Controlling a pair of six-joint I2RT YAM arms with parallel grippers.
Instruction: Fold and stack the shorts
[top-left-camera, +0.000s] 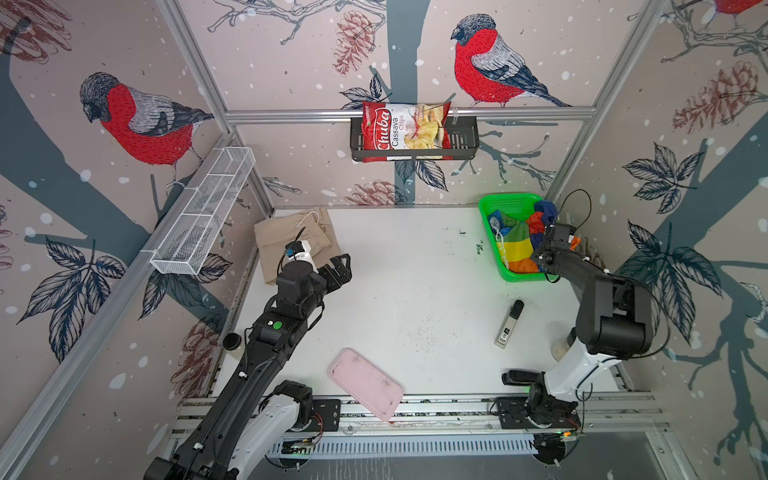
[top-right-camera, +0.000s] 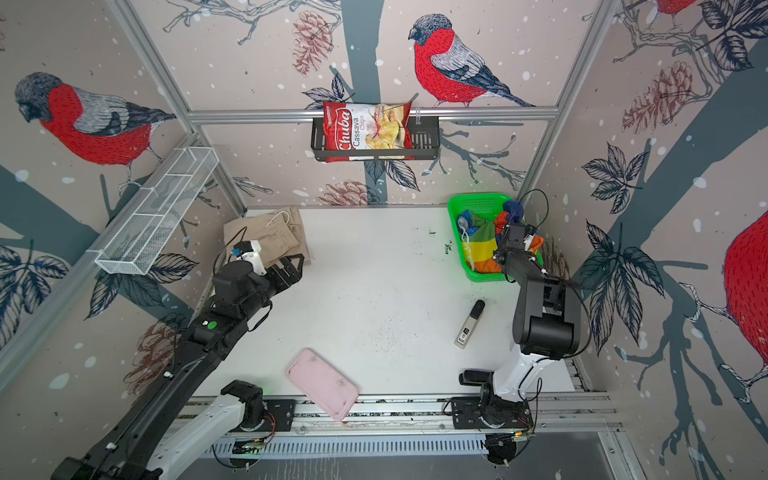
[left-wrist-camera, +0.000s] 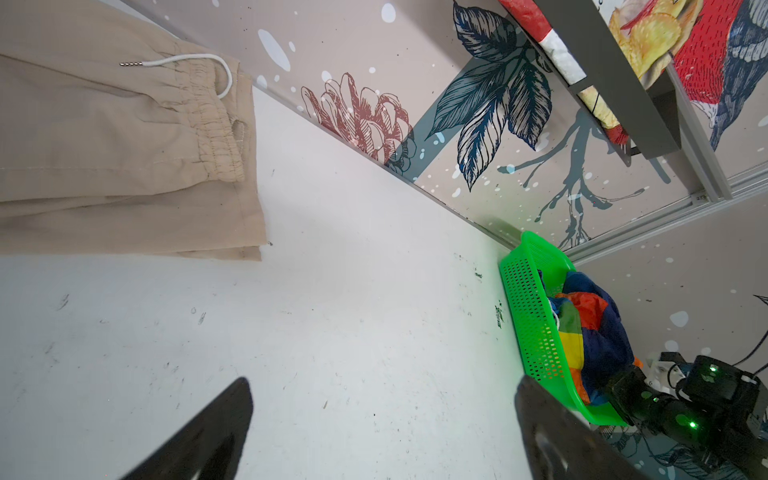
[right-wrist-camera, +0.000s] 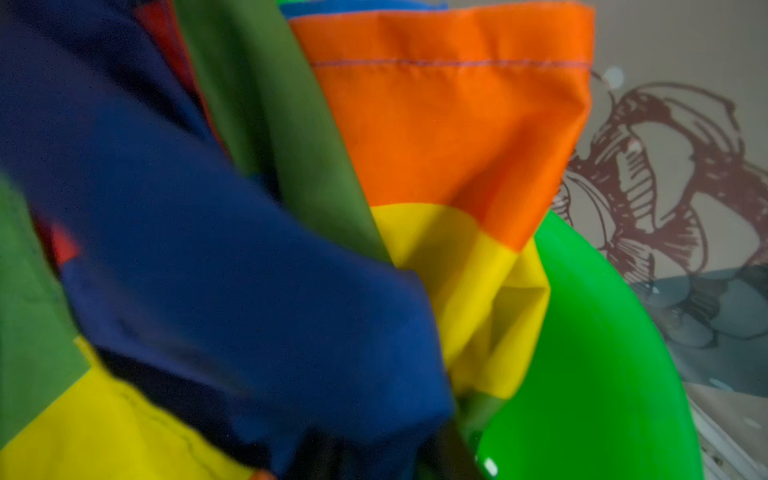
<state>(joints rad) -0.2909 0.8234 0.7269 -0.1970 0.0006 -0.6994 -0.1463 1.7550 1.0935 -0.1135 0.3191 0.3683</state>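
Note:
The beige shorts (top-left-camera: 286, 232) (top-right-camera: 266, 232) (left-wrist-camera: 104, 145) lie folded flat in the far left corner of the table, white drawstring on top. My left gripper (top-left-camera: 340, 270) (top-right-camera: 293, 266) (left-wrist-camera: 382, 415) hovers open and holding nothing over bare table just beside them. The striped shorts (top-left-camera: 517, 245) (top-right-camera: 482, 249) (left-wrist-camera: 590, 332) (right-wrist-camera: 374, 208) sit crumpled in the green basket (top-left-camera: 494, 208) (top-right-camera: 461, 203) (left-wrist-camera: 528, 299) (right-wrist-camera: 602, 374) at the far right. My right gripper (right-wrist-camera: 374, 461) is down in the basket, shut on a bunch of the striped cloth; its fingers are mostly buried in fabric.
A pink tray (top-left-camera: 365, 383) overhangs the table's front edge. A black-and-white marker-like object (top-left-camera: 509, 324) lies right of centre. A white mesh shelf (top-left-camera: 203, 212) hangs on the left wall and a chips bag (top-left-camera: 405, 131) sits in a black rack on the back wall.

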